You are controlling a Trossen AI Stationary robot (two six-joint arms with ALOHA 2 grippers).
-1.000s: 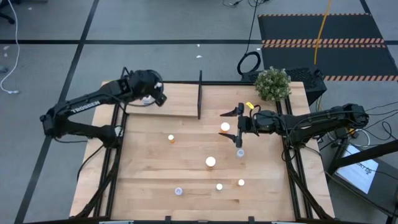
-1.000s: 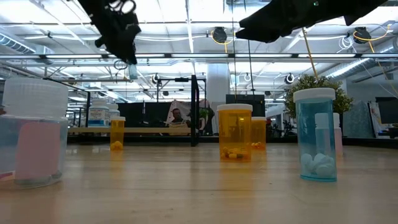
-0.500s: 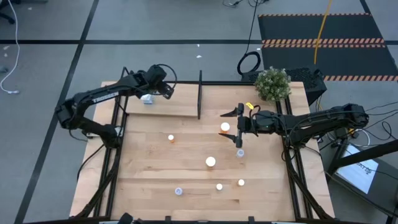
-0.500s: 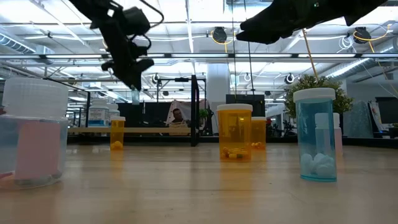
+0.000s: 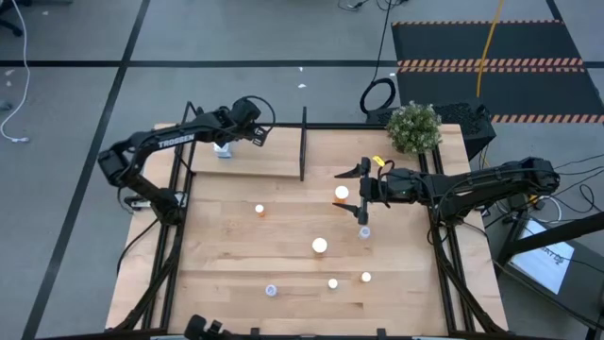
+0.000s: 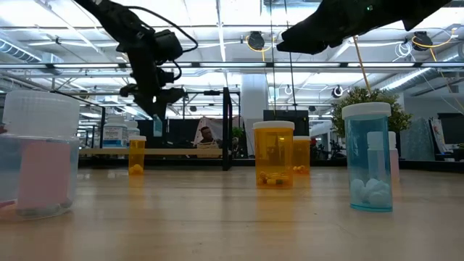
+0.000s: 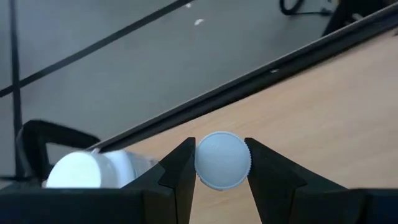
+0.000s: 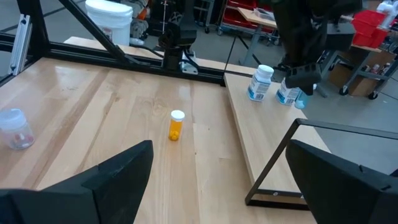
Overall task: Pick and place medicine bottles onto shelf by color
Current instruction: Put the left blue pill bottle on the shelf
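**Setting the small blue bottle down on the shelf**

The left gripper (image 5: pixel 247 135) is over the low light-wood shelf with thin black posts (image 5: pixel 274 156), at the far left part of the wooden surface (image 5: pixel 283 264). Its two dark fingers (image 7: pixel 180 171) pinch a small pale blue bottle with a round ribbed cap (image 7: pixel 222 160). In the low view the bottle hangs under the gripper, above the shelf and not touching it. A white-capped bottle (image 5: pixel 223 148) already stands on the shelf just beside the gripper.

To do this step well, the gripper should go straight down and slowly. The bottle should stay upright, so its flat bottom meets the wood first. It should land near the white-capped bottle but not bump it, since a light bottle like that could tip over easily. The fingers should let go only when the bottle rests on the shelf. After that, the gripper should lift straight up, so it does not drag the bottle along.

The right gripper (image 5: pixel 362 189) waits over the right side of the surface with its fingers spread wide and nothing in them. More bottles still stand on the surface, such as a small orange bottle with a white cap (image 8: pixel 176 124) and a tall clear blue bottle with white pills (image 6: pixel 367 156). The black upright divider (image 5: pixel 303 144) stands at the shelf's right end.
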